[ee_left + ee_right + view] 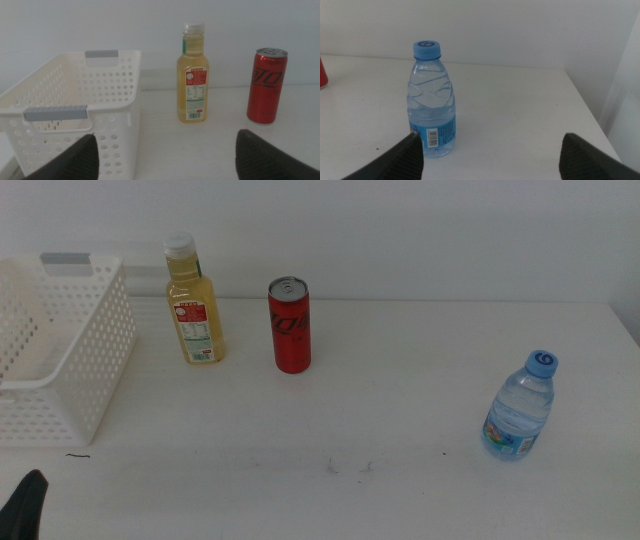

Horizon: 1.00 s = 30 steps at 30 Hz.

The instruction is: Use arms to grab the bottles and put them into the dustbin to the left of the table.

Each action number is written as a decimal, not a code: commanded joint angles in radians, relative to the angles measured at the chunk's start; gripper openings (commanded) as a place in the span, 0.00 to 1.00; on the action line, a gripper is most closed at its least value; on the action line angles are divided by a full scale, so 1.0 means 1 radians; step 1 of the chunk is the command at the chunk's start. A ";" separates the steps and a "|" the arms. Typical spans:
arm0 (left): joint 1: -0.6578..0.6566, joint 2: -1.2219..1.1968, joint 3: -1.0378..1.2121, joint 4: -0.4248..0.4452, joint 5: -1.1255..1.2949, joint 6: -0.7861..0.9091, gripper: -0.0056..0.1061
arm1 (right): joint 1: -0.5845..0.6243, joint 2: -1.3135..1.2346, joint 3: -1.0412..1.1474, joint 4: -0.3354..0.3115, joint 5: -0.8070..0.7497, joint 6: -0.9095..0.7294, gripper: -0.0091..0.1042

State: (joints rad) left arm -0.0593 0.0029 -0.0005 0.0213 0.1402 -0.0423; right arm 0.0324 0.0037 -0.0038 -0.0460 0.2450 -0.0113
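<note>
Two bottles and a can stand upright on the white table (400, 400): a yellow-juice bottle (195, 305) with a white cap, a red soda can (289, 325) beside it, and a small clear water bottle (520, 405) with a blue cap at the right. The white perforated dustbin (60, 350) sits at the left edge, next to the juice bottle. My left gripper (167, 136) is open and raised at the near-left corner (28, 502), facing the dustbin (75, 115), juice bottle (192, 85) and can (266, 85). My right gripper (490, 136) is open, with the water bottle (431, 100) just ahead near one jaw.
A plain white wall runs behind the table. The table's right edge (590, 110) lies a short way beyond the water bottle. A few small dark specks (345, 468) mark the near middle of the tabletop. The dustbin holds nothing that I can see.
</note>
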 commanded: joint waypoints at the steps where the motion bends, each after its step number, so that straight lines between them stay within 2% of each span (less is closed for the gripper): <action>1: 0.000 -0.003 0.000 0.012 -0.002 -0.009 0.89 | -0.002 -0.004 0.004 -0.003 -0.008 -0.004 0.90; 8: -0.037 0.060 0.000 -0.003 -0.058 -0.012 0.89 | -0.002 -0.004 0.004 -0.003 -0.008 -0.004 0.90; 14: -0.143 0.572 0.000 -0.014 -0.548 -0.012 0.89 | -0.002 -0.004 0.004 -0.003 -0.008 -0.004 0.90; 19: -0.181 0.977 0.000 0.061 -1.013 -0.019 0.89 | -0.002 -0.004 0.004 -0.003 -0.008 -0.004 0.90; 22: -0.181 1.139 0.000 0.115 -1.212 -0.029 0.89 | -0.002 -0.004 0.004 -0.003 -0.008 -0.004 0.90; 25: -0.181 1.237 0.000 0.147 -1.322 -0.036 0.89 | -0.002 -0.004 0.004 -0.003 -0.008 -0.004 0.90; 30: -0.181 1.279 0.000 0.162 -1.361 -0.038 0.89 | -0.002 -0.004 0.004 -0.003 -0.008 -0.004 0.90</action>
State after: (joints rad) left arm -0.2380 1.2754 -0.0005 0.1770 -1.1827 -0.0665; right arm 0.0324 0.0037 -0.0038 -0.0460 0.2450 -0.0113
